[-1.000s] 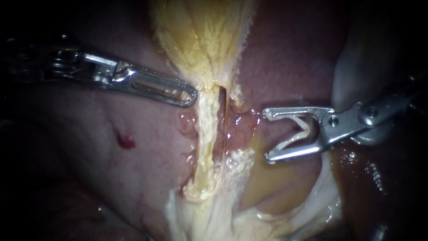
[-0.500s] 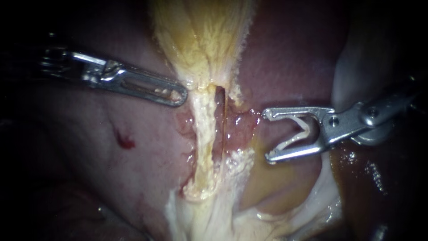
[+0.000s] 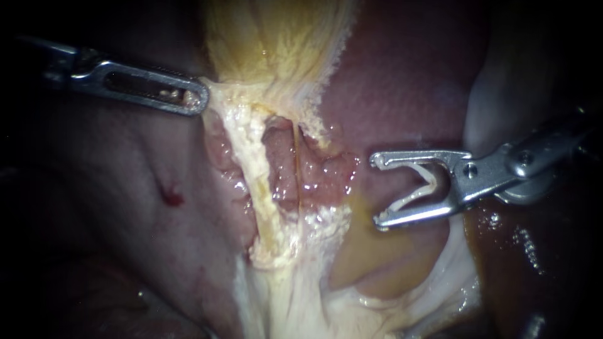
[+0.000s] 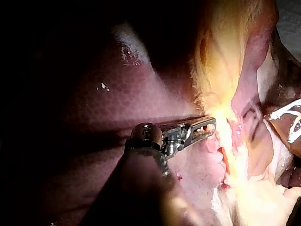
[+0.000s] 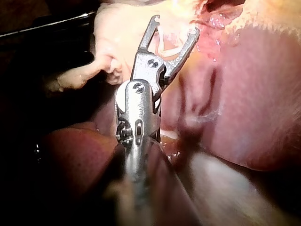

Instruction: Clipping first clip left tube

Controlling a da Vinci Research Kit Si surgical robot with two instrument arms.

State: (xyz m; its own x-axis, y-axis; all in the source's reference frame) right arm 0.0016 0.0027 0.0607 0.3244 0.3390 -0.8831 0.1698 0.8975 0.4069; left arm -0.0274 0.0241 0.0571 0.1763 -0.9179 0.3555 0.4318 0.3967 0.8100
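Observation:
My left instrument (image 3: 200, 100) comes in from the upper left, its slotted jaws shut on pale tissue at the gallbladder's (image 3: 282, 44) narrow lower end. That tissue is stretched toward the left. The left tube (image 3: 257, 179) runs below it as a whitish-yellow strand, with pink tissue showing in the gap beside it. My right instrument (image 3: 377, 190) waits to the right of the tubes, clear of them. Its jaws stand wide apart with a white V-shaped clip (image 3: 418, 188) seated between them. The left wrist view shows the left jaws (image 4: 207, 126) at the tissue's edge. In the right wrist view the right jaws (image 5: 175, 26) carry the clip (image 5: 165, 48).
Dark red liver (image 3: 402, 81) surrounds the field on both sides. A small blood spot (image 3: 171, 198) marks the liver left of the tubes. Pale fatty tissue (image 3: 295, 295) spreads below them. A yellowish pool (image 3: 370, 257) lies under the right jaws.
My left instrument has pulled up and to the left with the tissue in its jaws. This drew the left tube leftward and widened the gap beside it. The right instrument has stayed still.

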